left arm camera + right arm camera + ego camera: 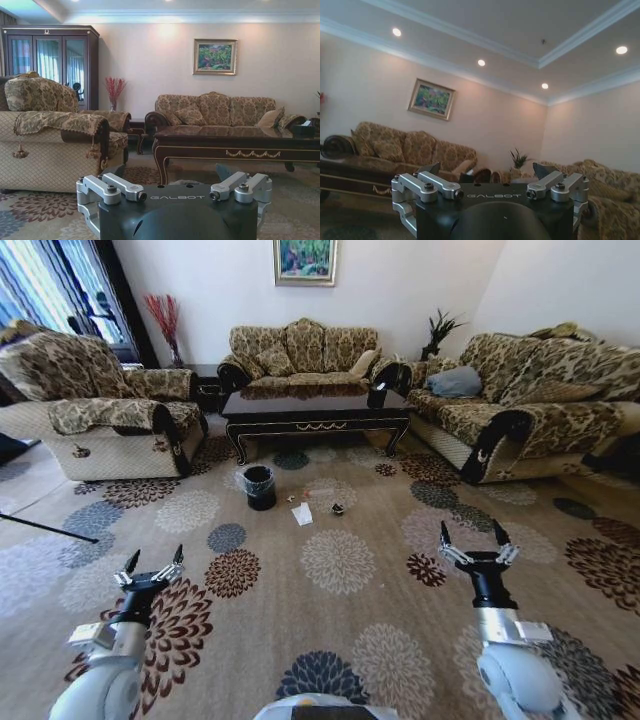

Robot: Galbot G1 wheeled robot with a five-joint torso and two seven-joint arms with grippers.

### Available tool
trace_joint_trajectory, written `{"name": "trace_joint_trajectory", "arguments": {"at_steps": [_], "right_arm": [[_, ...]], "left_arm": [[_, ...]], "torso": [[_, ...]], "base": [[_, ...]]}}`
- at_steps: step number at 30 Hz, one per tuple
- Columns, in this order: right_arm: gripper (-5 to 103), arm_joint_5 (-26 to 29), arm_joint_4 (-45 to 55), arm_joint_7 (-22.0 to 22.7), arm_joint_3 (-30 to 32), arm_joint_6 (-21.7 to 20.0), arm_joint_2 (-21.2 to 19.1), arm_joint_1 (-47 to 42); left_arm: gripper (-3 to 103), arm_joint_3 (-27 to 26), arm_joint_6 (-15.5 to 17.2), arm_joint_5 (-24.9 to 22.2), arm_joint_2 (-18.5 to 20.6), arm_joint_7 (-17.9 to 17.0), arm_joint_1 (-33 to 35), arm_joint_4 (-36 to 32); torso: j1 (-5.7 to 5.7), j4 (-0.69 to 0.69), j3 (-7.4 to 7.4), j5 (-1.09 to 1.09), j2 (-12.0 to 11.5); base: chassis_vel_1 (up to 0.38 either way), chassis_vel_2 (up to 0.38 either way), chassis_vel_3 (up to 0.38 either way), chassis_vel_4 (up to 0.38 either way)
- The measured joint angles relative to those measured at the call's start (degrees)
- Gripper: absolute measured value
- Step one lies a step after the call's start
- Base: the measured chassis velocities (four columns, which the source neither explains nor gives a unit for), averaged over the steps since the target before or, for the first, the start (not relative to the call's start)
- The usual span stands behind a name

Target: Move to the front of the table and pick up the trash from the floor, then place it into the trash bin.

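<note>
Both grippers hang low in the head view with nothing in them: the left gripper (152,567) at the lower left and the right gripper (476,543) at the lower right, each with its fingers spread apart. Beyond them the patterned floor (340,562) runs up to the table (316,408) in the upper middle of the frame. The trash bin (260,487) stands just in front of the table, left of centre. The trash lies near it on the carpet: a white paper (302,514) at mid-frame and a small dark wrapper (338,509) just to its right. Judging by this, the robot is well short of the litter, nothing is picked up, and both approach and pickup remain.
</note>
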Motion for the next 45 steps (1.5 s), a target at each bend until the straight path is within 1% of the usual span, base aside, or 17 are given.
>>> {"name": "trace_joint_trajectory", "arguments": {"at_steps": [2, 4, 7, 14, 16, 18, 19, 21, 24, 28, 31, 36, 38, 39, 42, 43, 45], "right_arm": [[100, 1.4, 1.3, 1.0, -0.1, -3.2, -0.3, -0.8], [100, 1.5, 1.4, 1.1, -0.1, -3.6, -0.3, -0.9], [100, 1.1, 2.0, 1.1, -0.1, -5.8, -0.3, -1.1], [100, 0.5, 2.4, 0.4, -0.7, -6.6, -0.1, -1.3], [100, 0.1, 2.2, -0.6, -0.7, -6.6, -0.1, -1.5], [100, 0.0, 2.1, -2.9, -0.4, -6.1, -0.1, -1.9], [100, 0.0, 2.1, -2.9, -0.4, -6.1, -0.1, -1.9], [100, -0.5, 2.1, -6.4, -0.2, -5.1, 0.0, -2.6], [100, -0.6, 2.1, -7.1, -0.2, -5.4, 0.2, -2.8], [100, -0.8, 2.3, -7.3, 0.0, -8.1, 0.3, -3.2], [100, -0.8, 2.2, -7.3, 0.2, -9.0, 0.1, -3.4], [100, -1.1, 1.9, -6.7, -0.1, -9.1, 0.4, -3.4], [100, -0.7, 1.9, -4.8, -0.6, -8.8, 0.6, -3.5], [100, -0.7, 1.9, -4.8, -0.6, -8.8, 0.6, -3.5], [100, 1.0, 1.5, -2.9, -0.7, -6.6, 0.7, -3.6], [100, 1.2, 1.0, -3.2, -0.4, -5.1, 0.6, -3.5], [100, 1.2, 0.8, -3.6, -0.2, -4.4, 0.4, -3.5]], "left_arm": [[100, 0.0, -0.1, 0.0, 0.1, 0.0, -0.1, 0.3], [100, 0.0, -0.1, 0.0, 0.1, 0.0, -0.2, 0.3], [100, 0.1, -0.1, 0.0, 0.1, 0.1, -0.3, 0.5], [100, 0.2, -0.2, 0.0, 0.1, 0.1, -0.5, 0.7], [100, 0.2, -0.2, 0.0, 0.1, 0.1, -0.5, 0.7], [100, 0.2, -0.3, 0.0, 0.2, 0.1, -0.6, 0.8], [100, 0.2, -0.3, 0.0, 0.2, 0.1, -0.6, 0.8], [100, 0.2, -0.3, 0.0, 0.2, 0.1, -0.8, 0.9], [100, 0.2, -0.3, 0.0, 0.2, 0.1, -0.8, 1.0], [100, 0.3, -0.4, 0.0, 0.1, 0.2, -1.0, 1.2], [100, 0.3, -0.5, 0.0, 0.1, 0.2, -1.1, 1.4], [100, 0.3, -0.5, 0.0, 0.1, 0.2, -1.2, 1.6], [100, 0.4, -0.6, 0.0, 0.1, 0.2, -1.3, 1.7], [100, 0.4, -0.6, 0.0, 0.1, 0.2, -1.3, 1.7], [100, 0.4, -0.5, 0.0, 0.1, 0.2, -1.4, 1.7], [100, 0.4, -0.6, 0.0, 0.1, 0.2, -1.4, 1.7], [100, 0.4, -0.5, 0.0, 0.1, 0.3, -1.4, 1.7]], "torso": [[-0.26, 0.00, -0.44, 0.00, -0.7], [-0.31, 0.00, -0.51, 0.00, -0.8], [-0.63, 0.00, -1.14, 0.00, -1.8], [-1.12, 0.00, -1.96, 0.00, -3.1], [-1.35, 0.00, -2.41, 0.00, -3.8], [-1.52, 0.00, -2.67, 0.00, -4.2], [-1.52, 0.00, -2.67, 0.00, -4.2], [-1.75, 0.00, -3.09, 0.00, -4.8], [-1.93, 0.00, -3.35, 0.00, -5.3], [-2.29, 0.00, -4.08, 0.00, -6.4], [-2.52, 0.00, -4.48, 0.00, -7.0], [-2.96, 0.00, -5.12, 0.00, -8.1], [-3.15, 0.00, -5.50, 0.00, -8.6], [-3.15, 0.00, -5.50, 0.00, -8.6], [-3.44, 0.00, -5.90, 0.00, -9.4], [-3.59, 0.00, -6.13, 0.00, -9.7], [-3.68, 0.00, -6.30, 0.00, -10.0]], "base": [[0.000, 0.000, 0.000, 0.000], [0.000, 0.000, 0.000, 0.000], [0.000, 0.000, 0.000, 0.000], [0.000, 0.000, 0.000, 0.000], [0.000, 0.000, 0.000, 0.000], [0.000, 0.000, 0.000, 0.000], [0.000, 0.000, 0.000, 0.000], [0.000, 0.000, 0.000, 0.000], [0.000, 0.000, 0.000, 0.000], [0.000, 0.000, 0.000, 0.000], [0.000, 0.000, 0.000, 0.000], [0.000, 0.000, 0.000, 0.000], [0.000, 0.000, 0.000, 0.000], [0.000, 0.000, 0.000, 0.000], [0.000, 0.000, 0.000, 0.000], [0.000, 0.000, 0.000, 0.000], [0.000, 0.000, 0.000, 0.000]]}}
